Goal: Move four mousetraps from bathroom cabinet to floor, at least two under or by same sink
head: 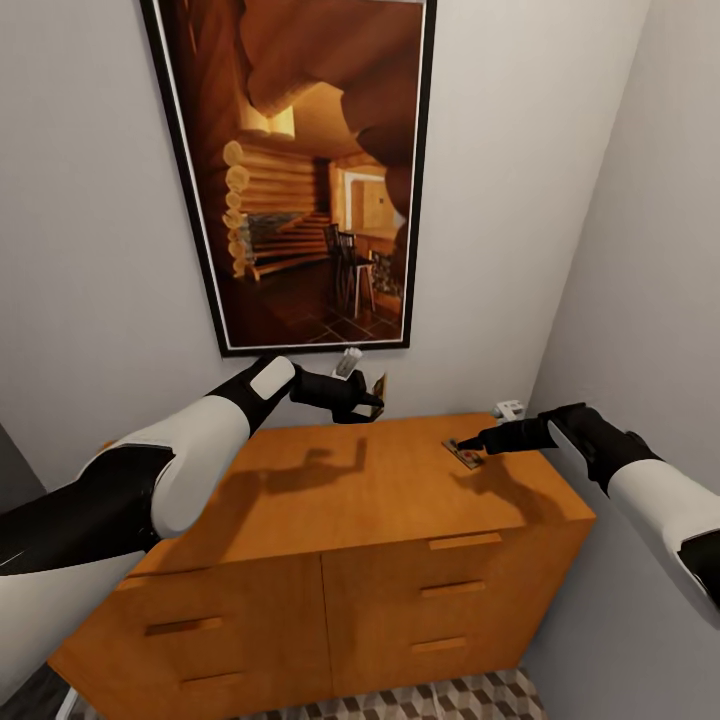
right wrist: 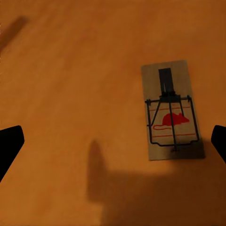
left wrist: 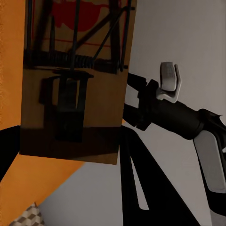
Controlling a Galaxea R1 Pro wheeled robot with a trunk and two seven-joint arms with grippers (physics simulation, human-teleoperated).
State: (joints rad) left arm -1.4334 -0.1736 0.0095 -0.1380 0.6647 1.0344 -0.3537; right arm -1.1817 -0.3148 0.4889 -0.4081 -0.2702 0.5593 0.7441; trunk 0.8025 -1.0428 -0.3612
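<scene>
While the left gripper (head: 372, 398) clamps 1 mousetrap (head: 377, 386), the right gripper (head: 466, 443), spread, hovers over another (head: 466, 454).

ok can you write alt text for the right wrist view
A mousetrap with a red mouse printed on it lies flat on the orange-brown wooden top of the cabinet, seen from above. The two dark fingertips of the right gripper sit wide apart at the picture's edges, and a soft shadow falls across the wood beside the trap.

Cabinet (head: 380, 500) showing smooth matt orange wood; mousetrap (right wrist: 170, 109) looking like dull brown board carrying thin dark wire.
</scene>
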